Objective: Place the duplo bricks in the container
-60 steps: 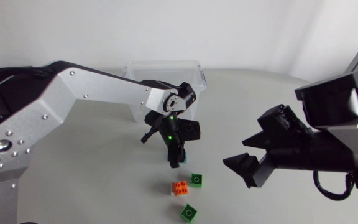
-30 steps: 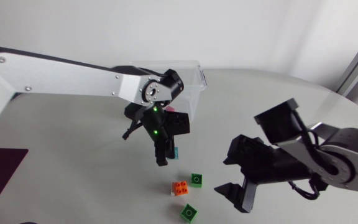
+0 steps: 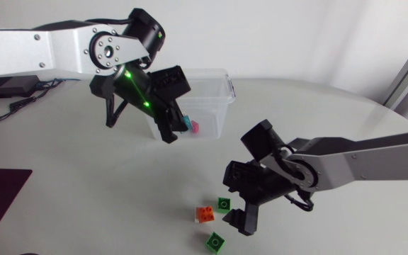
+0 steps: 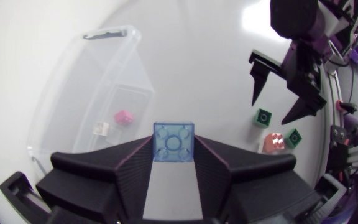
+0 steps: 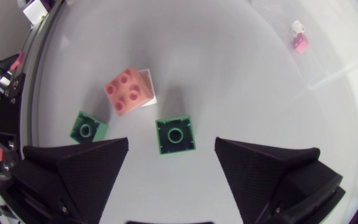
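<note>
Nearest the table's front edge lies one green brick. Just behind it sits an orange brick with a white piece touching it; beside these a second green brick lies flat on the table, hollow underside up. The right gripper hangs over this second green brick, fingers spread wide and clear of it on both sides; it holds nothing. Farther back, the left gripper is clamped on a blue brick, carried high at the near wall of the clear container. A pink brick and a small white brick lie inside.

Assessment: the step in hand appears to be delivery of the blue brick. Whether it hangs over the opening or over the wall cannot be told, so it should be brought squarely above the open top; it should be lowered within the rim before release, lest it strike the edge and bounce out. The right gripper should descend straight and centred, closing on the flat sides; the orange brick is near enough to be nudged.
</note>
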Controlling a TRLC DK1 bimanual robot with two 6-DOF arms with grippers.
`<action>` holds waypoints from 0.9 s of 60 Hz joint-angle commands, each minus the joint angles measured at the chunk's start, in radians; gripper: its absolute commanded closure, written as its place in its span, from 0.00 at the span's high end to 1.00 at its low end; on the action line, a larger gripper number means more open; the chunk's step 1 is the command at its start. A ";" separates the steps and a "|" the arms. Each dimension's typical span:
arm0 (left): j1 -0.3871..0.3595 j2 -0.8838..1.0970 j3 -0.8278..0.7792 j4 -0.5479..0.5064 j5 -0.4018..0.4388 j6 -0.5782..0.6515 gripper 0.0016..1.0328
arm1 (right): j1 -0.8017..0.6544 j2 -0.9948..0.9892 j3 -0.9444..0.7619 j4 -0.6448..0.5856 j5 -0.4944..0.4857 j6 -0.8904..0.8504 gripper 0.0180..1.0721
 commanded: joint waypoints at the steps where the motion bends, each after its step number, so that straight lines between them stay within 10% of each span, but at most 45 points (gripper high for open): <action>1: 0.032 -0.026 0.023 0.038 0.020 -0.055 0.24 | 0.007 0.050 0.030 0.014 -0.004 -0.037 0.95; 17: 0.104 -0.020 0.027 0.257 0.040 -0.232 0.24 | 0.008 0.126 0.077 0.014 -0.004 -0.071 0.81; 30: 0.146 0.036 0.076 0.380 0.038 -0.344 0.24 | 0.002 0.146 0.090 0.008 -0.007 -0.060 0.28; 54: 0.169 0.195 0.195 0.469 -0.002 -0.431 0.24 | -0.018 0.013 0.062 -0.049 -0.027 -0.022 0.22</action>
